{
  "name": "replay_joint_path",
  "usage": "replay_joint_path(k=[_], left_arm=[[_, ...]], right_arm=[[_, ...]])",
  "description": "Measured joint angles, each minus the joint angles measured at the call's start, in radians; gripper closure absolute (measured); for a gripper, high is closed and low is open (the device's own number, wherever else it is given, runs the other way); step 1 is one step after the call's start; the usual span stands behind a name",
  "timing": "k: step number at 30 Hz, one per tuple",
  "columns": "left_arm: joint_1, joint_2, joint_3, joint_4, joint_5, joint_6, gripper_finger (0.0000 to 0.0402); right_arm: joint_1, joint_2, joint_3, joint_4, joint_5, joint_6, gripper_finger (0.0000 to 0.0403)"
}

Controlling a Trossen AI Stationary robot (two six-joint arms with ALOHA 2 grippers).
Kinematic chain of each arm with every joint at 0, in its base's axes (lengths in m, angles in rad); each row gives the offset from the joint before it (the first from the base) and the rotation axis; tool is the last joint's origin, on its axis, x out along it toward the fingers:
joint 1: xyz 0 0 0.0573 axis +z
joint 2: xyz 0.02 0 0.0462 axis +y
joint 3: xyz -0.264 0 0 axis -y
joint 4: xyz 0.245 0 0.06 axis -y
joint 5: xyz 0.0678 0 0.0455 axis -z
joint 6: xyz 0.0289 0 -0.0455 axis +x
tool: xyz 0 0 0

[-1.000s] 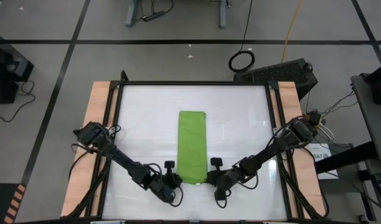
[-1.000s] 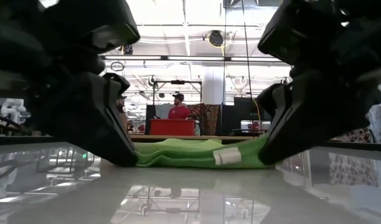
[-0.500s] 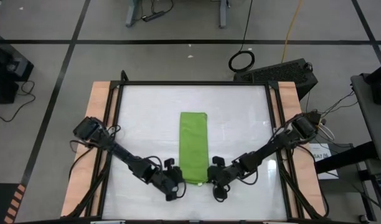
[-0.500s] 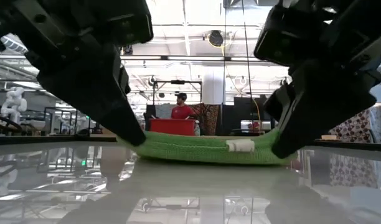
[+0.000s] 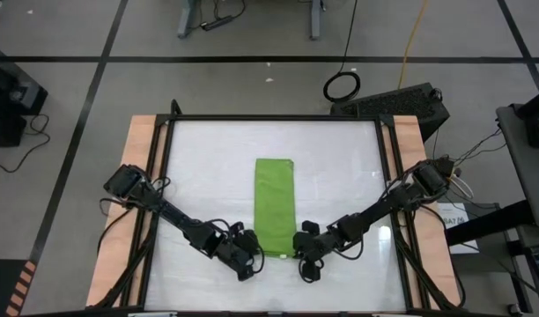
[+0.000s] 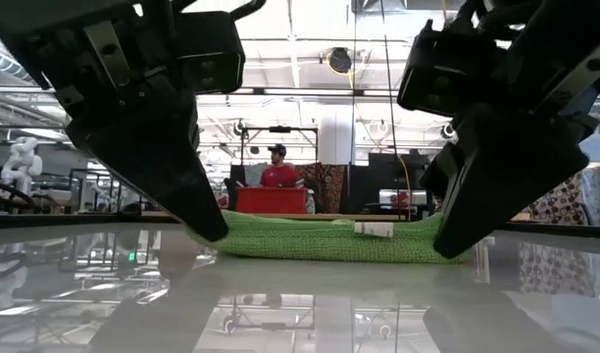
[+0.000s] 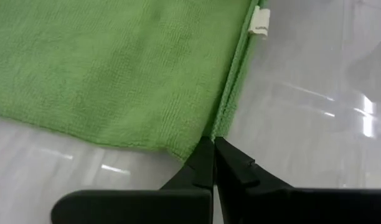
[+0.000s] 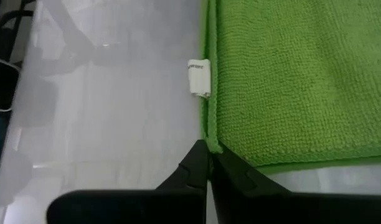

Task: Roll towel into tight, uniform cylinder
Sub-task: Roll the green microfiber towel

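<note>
Both grippers, left gripper (image 5: 252, 258) and right gripper (image 5: 301, 255), pinched the near corners of the towel (image 5: 274, 205), jaws closed on fabric, apparently to begin rolling evenly.

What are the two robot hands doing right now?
Left gripper: shut on a corner of the lime-green soft cloth towel.
Right gripper: shut on the towel's other near corner.

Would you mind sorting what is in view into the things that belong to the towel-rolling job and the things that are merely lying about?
Belongs to the job:
- towel, folded into a long strip
- left gripper, shut on the towel's near corner
- right gripper, shut on the other near corner

Just lying about:
- white tag on the towel's edge
- cable coil on the floor
- person in the room behind
</note>
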Motion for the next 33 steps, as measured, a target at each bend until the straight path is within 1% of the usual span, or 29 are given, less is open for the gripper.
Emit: replay_joint_path(k=[5, 8, 12, 16, 19, 21, 23, 27, 30, 33], left_arm=[[0.008, 0.0, 0.001, -0.04, 0.001, -0.036, 0.0398], [0.011, 0.0, 0.001, -0.041, 0.02, -0.041, 0.0398], [0.018, 0.0, 0.001, -0.041, 0.042, -0.06, 0.0398], [0.023, -0.001, 0.001, -0.049, 0.065, -0.062, 0.0398], [0.025, -0.001, 0.0, -0.055, 0.082, -0.062, 0.0398], [0.026, -0.002, 0.0, -0.055, 0.095, -0.063, 0.0398], [0.03, -0.002, 0.0, -0.054, 0.106, -0.072, 0.0398], [0.039, -0.002, 0.0, -0.049, 0.125, -0.082, 0.0398], [0.049, -0.002, 0.0, -0.044, 0.14, -0.085, 0.0398], [0.062, -0.002, 0.0, -0.04, 0.166, -0.088, 0.0398]], right_arm=[[-0.001, 0.0, 0.0, 0.0, 0.001, 0.004, 0.0402], [-0.001, 0.0, 0.0, -0.001, -0.012, 0.022, 0.0402], [-0.001, 0.0, 0.001, -0.002, -0.022, 0.007, 0.0398], [0.009, -0.001, 0.001, -0.002, -0.033, -0.078, 0.0367], [0.024, -0.014, -0.001, -0.02, -0.043, -0.159, 0.0331], [0.039, -0.028, -0.001, -0.032, -0.029, -0.216, 0.0306], [0.06, -0.057, -0.001, -0.062, 0.04, -0.277, 0.0283], [0.133, -0.096, -0.001, -0.088, 0.229, -0.46, 0.0252], [0.206, -0.097, -0.001, -0.051, 0.35, -0.635, 0.0244], [0.255, -0.059, 0.0, -0.009, 0.453, -0.804, 0.0244]])
